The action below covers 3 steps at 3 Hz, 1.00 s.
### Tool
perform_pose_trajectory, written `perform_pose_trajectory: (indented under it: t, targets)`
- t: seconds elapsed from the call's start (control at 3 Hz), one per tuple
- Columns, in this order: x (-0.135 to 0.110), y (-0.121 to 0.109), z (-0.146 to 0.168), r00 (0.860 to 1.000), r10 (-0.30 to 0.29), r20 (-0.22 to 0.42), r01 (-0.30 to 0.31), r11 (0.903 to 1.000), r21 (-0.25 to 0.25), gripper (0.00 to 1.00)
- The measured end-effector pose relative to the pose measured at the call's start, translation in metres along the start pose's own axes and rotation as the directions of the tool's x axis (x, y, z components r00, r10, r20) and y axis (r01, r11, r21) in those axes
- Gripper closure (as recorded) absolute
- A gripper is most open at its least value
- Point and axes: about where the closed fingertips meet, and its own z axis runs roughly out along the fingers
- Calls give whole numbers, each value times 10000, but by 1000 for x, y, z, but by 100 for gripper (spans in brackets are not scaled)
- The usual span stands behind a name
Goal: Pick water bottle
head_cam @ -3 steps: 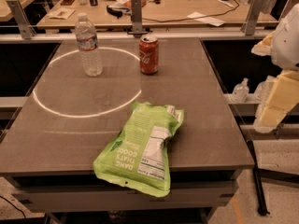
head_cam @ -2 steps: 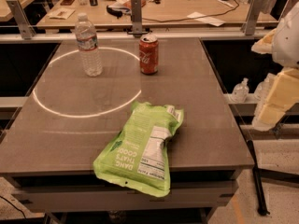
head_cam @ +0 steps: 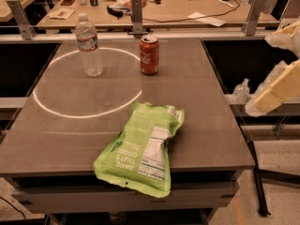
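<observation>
The counter point(head_cam: 197, 107) carries three things: one water bottle point(head_cam: 89, 46), one red cola can point(head_cam: 149, 55) and one green snack pouch point(head_cam: 143, 149). Beyond its right edge there are two small clear pump bottles point(head_cam: 241, 91). One end effector point(head_cam: 276, 76) hangs at the far right, off the counter.

Dim, warm indoor light. A bright ring of glare point(head_cam: 85, 115) shines on the table point(head_cam: 211, 125); the pale gripper point(head_cam: 275, 86) is lit at the right edge.
</observation>
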Motion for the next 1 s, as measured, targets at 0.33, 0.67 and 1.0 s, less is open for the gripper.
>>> perform_pose_trajectory:
  t: [0.33,0.67,1.0]
  targets:
    - [-37,0,-1,9792,506,1966,-502,9987,-73,0]
    - [-78,-1,10,9454,772,3167,-630,9965,-549,0]
    - [-150,-14,55,9104,973,4020,-364,9870,-1565,0]
